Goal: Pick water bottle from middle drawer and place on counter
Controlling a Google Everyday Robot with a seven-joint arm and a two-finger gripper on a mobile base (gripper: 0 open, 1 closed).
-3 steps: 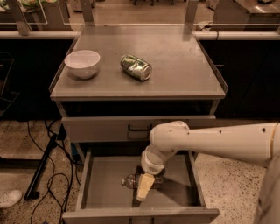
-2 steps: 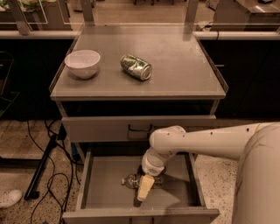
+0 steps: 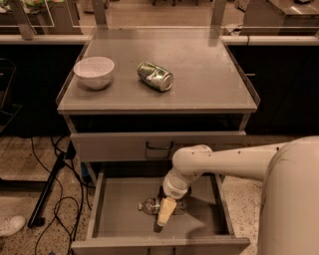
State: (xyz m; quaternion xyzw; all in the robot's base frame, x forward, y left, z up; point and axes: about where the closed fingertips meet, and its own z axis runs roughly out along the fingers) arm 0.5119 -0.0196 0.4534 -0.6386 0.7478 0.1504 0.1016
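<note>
The gripper (image 3: 162, 220) is down in the middle drawer (image 3: 118, 216) at the water bottle (image 3: 148, 205), holding it or not I cannot tell, and next must lift it onto the counter (image 3: 209, 79).

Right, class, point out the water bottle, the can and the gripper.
water bottle (image 3: 149, 205), camera view, clear body.
can (image 3: 155, 76), camera view, green side, lying on the counter (image 3: 209, 74).
gripper (image 3: 164, 213), camera view, its tip, above the bottle in the middle drawer (image 3: 119, 199).

Robot test lab, by the look of it: grey metal drawer cart (image 3: 114, 147) on speckled floor (image 3: 25, 164); loose black cables (image 3: 60, 199) left of the cart; workbench (image 3: 284, 10) behind it. Gripper (image 3: 163, 215) down inside the cart's open middle drawer (image 3: 119, 211).
</note>
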